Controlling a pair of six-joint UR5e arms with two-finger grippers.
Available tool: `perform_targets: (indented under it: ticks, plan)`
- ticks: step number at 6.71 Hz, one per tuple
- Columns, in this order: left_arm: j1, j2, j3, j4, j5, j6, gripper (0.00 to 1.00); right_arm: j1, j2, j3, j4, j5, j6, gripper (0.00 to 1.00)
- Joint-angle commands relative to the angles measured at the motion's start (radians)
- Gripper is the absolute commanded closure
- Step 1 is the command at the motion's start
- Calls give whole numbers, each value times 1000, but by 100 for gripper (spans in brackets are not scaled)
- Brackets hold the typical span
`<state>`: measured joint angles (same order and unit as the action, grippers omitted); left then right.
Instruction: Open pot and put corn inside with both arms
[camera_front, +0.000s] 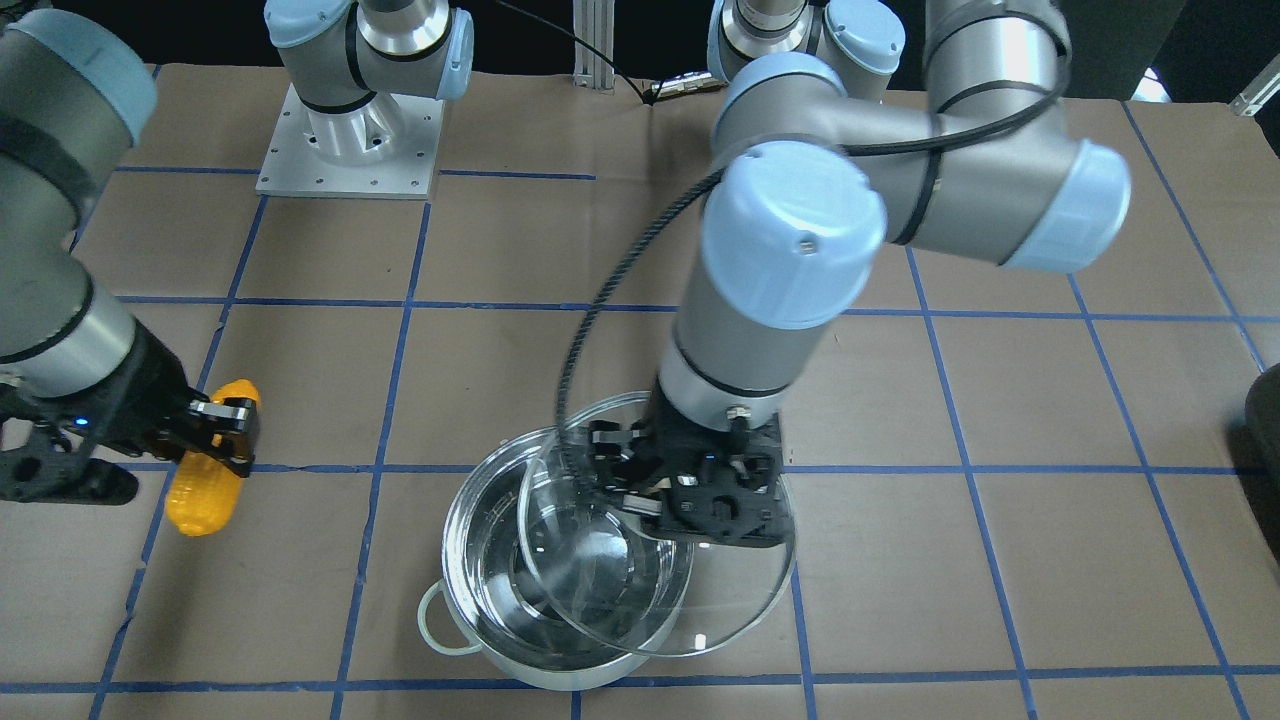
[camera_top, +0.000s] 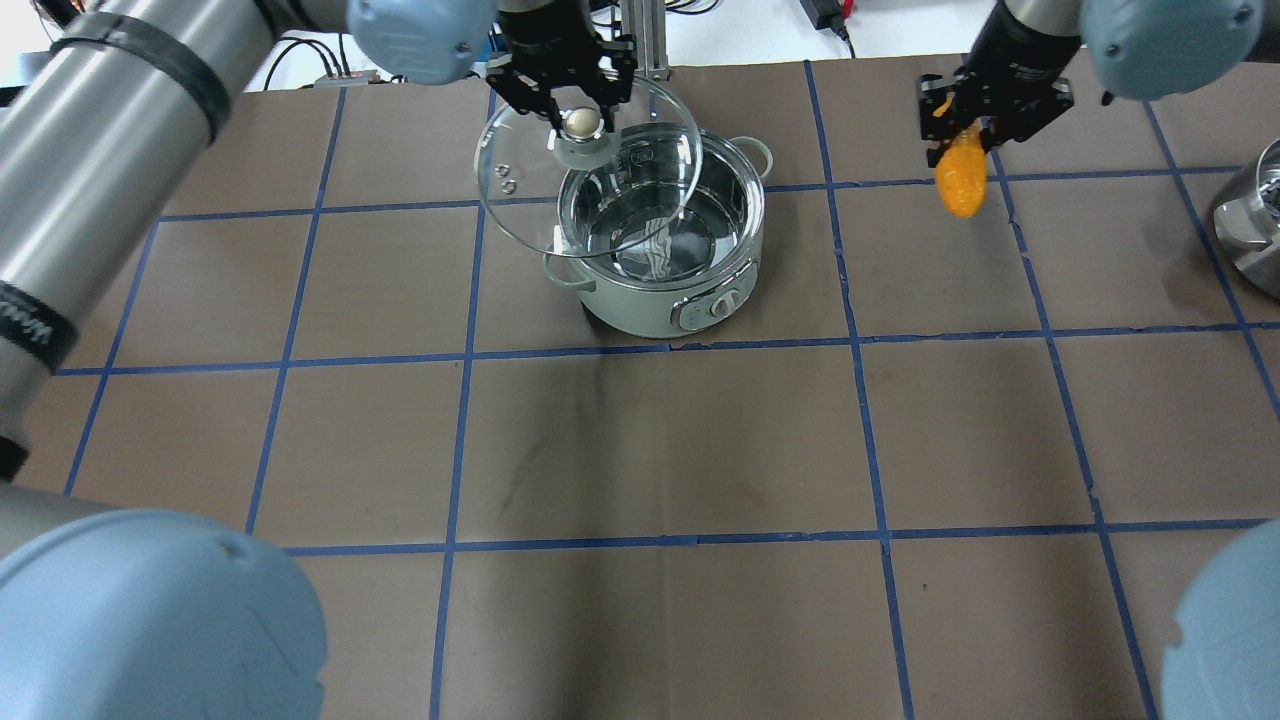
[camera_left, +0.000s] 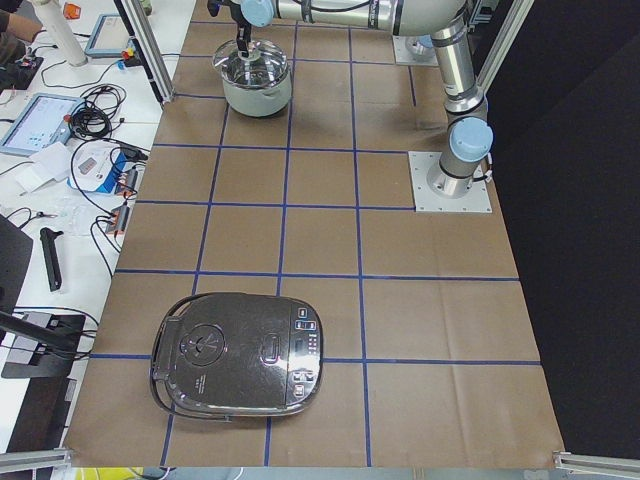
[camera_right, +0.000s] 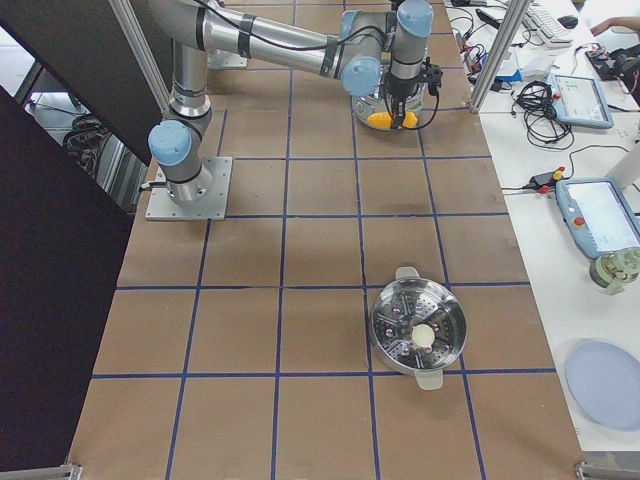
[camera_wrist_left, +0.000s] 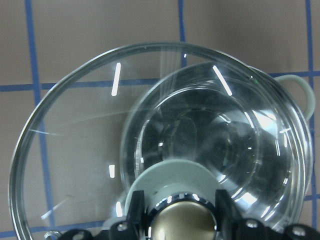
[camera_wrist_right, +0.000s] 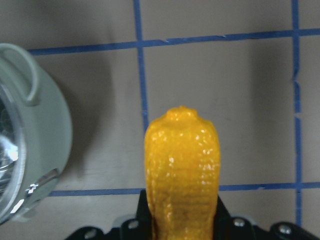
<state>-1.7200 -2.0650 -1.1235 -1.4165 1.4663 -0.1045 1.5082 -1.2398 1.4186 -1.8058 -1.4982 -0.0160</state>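
Clamping lid (camera_top: 520, 190) in left gripper (camera_top: 582, 115), raised but overhanging half the pot (camera_top: 640, 315) mouth; pinching corn (camera_top: 963, 185) in right gripper (camera_top: 965, 130), aloft, well apart from pot; risking corn striking glass, or slipping from its grip.

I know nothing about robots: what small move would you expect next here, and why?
Probably the right hand carries the corn sideways until it hangs above the pot. The left hand holds the glass lid by its knob, lifted and shifted aside, so part of the mouth looks uncovered, while the corn hangs over the table beside it.
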Motion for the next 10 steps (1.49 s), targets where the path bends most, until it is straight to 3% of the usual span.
perform_targets:
  ticks: [1, 2, 4, 5, 6, 7, 8, 9, 10]
  plan:
    - [205, 13, -45, -39, 5, 271, 82, 244, 164, -73, -196, 18, 222, 90]
    - [265, 5, -109, -6, 3, 372, 83, 330, 224, -91, -257, -47, 314, 90]
    - [293, -35, -301, 292, 3, 411, 84, 362, 298, -93, -372, -48, 340, 89]
    - [299, -87, -336, 398, 5, 425, 84, 363, 324, -89, -404, -59, 340, 88]
    - [310, -104, -350, 415, 2, 431, 83, 363, 326, -78, -405, -60, 337, 84]
    - [321, -106, -355, 419, 0, 465, 49, 363, 329, -67, -405, -66, 337, 74]
    - [323, -93, -354, 418, -3, 474, 0, 363, 332, -67, -406, -66, 335, 33]
    - [321, -63, -348, 398, 5, 464, 0, 363, 330, -69, -403, -79, 329, 0]
    - [310, -5, -332, 301, 6, 445, 0, 363, 320, -69, -394, -79, 324, 0]
